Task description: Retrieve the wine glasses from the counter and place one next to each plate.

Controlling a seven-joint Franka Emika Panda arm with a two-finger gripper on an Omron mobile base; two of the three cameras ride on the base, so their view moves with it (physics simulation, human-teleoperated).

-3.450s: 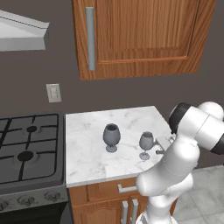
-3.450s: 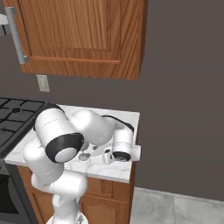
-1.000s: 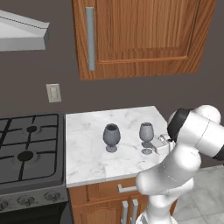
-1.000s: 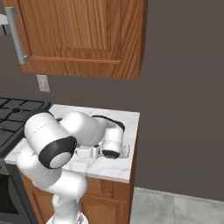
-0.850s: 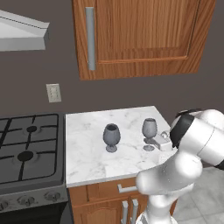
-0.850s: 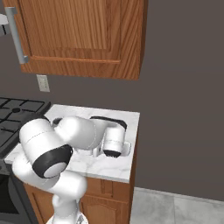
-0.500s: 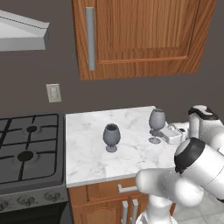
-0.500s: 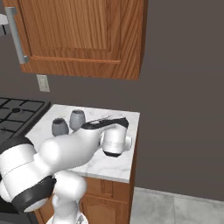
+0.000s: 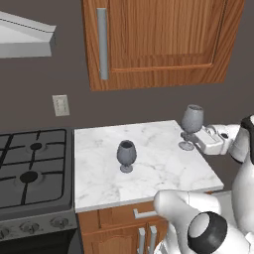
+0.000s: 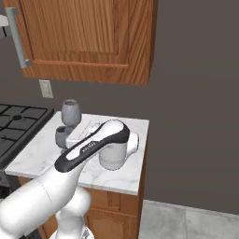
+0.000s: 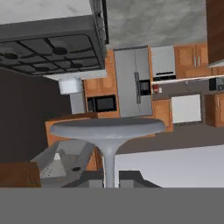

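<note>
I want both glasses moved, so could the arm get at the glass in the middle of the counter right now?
Probably not yet: the gripper is shut on the slimmer wine glass, lifted off the counter. The other wine glass stands upright in the open.

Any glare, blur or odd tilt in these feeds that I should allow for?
Left base view: sharp, flat even light, soft shadow under the counter glass. Right base view: sharp, no glare. Hand view: rolled upside down, the held glass close to the lens.

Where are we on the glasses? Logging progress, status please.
Gripper shut on slim glass by its stem, lifted above the counter. Darker glass standing mid-counter. Nothing in the way.
</note>
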